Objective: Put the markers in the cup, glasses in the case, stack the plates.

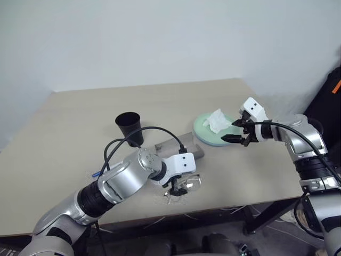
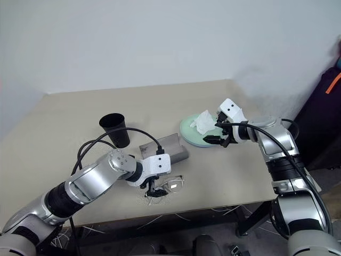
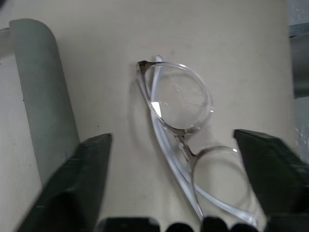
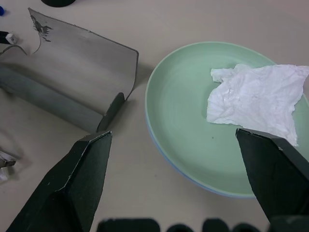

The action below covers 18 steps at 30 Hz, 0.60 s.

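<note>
The glasses (image 3: 181, 125) lie folded on the tabletop (image 1: 69, 122) near its front edge, just beside the open case (image 2: 165, 146), which rests on its side with the hollow facing away from the robot. The left tool (image 2: 153, 189) hangs directly over the frame with its two black fingers (image 3: 77, 183) spread apart, one on each side of the lenses and not yet in contact. The step in hand appears to be the pick-up of the glasses. For a secure grip, lower the tool until the fingers bracket the bridge or the folded temples, then close slowly; wire frames are thin and likely to slip or twist if caught on one lens only. Keep the near finger off the case wall, which lies close beside it. After lifting, carry the frame lengthwise into the case opening. The right tool (image 1: 238, 132) hovers over the near rim of the plates (image 4: 183, 154), its fingers wide apart and holding nothing; the green plate sits on the blue one, with a crumpled white tissue (image 4: 256, 101) lying in it. The cup (image 1: 129, 127) stands upright behind the case, well apart from the glasses. A blue-capped marker (image 1: 96, 174) appears to lie on the tabletop beside the left arm.
</note>
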Tool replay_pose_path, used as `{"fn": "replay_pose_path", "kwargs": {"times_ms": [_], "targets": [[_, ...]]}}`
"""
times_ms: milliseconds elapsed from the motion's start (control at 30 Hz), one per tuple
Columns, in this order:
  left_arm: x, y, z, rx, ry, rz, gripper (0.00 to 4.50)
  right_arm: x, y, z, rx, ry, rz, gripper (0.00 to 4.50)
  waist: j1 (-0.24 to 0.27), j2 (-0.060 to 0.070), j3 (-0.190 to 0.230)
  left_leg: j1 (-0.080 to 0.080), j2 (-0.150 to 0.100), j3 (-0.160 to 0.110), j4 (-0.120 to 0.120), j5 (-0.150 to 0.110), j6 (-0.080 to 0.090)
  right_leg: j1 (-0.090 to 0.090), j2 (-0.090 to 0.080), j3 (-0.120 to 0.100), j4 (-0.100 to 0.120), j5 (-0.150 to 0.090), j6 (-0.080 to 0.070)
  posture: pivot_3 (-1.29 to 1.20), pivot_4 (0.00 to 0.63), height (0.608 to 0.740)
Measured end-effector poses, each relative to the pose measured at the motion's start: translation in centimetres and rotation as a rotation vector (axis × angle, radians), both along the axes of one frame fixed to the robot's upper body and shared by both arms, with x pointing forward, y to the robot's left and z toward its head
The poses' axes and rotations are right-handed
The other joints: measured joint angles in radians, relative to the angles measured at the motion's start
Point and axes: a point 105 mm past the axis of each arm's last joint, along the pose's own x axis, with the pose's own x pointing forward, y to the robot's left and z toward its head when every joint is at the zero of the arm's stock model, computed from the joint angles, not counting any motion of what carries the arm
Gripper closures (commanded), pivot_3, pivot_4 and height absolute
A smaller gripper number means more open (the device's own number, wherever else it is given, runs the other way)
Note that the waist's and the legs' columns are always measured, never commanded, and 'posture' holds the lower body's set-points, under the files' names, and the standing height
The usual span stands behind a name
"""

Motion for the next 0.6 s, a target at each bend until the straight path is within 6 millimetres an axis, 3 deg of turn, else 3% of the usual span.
{"fn": "replay_pose_path", "kwargs": {"times_ms": [67, 567, 600], "targets": [[0.21, 0.04, -0.2, 0.002, 0.0, 0.009, 1.95, 0.02, -0.02, 0.0, -0.001, -0.001, -0.002, 0.03, 0.0, 0.0, 0.0, 0.0, 0.0, 0.0, 0.0, 0.0, 0.0, 0.0, 0.0, 0.0, 0.0, 0.0, 0.0, 0.0, 0.0, 0.732], [0.41, -0.03, -0.8, 0.015, -0.002, 0.0, 1.95, 0.16, 0.14, 0.01, 0.0, -0.013, -0.007, 0.03, 0.0, 0.0, 0.0, 0.0, 0.0, 0.0, 0.0, 0.0, 0.0, 0.0, 0.0, 0.0, 0.0, 0.0, 0.0, 0.0, 0.0, 0.732], [0.41, -0.04, -0.82, 0.015, -0.002, -0.002, 2.14, 0.16, 0.18, 0.0, 0.0, -0.013, -0.006, 0.03, 0.0, 0.0, 0.0, 0.0, 0.0, 0.0, 0.0, 0.0, 0.0, 0.0, 0.0, 0.0, 0.0, 0.0, 0.0, 0.0, 0.0, 0.732]]}}
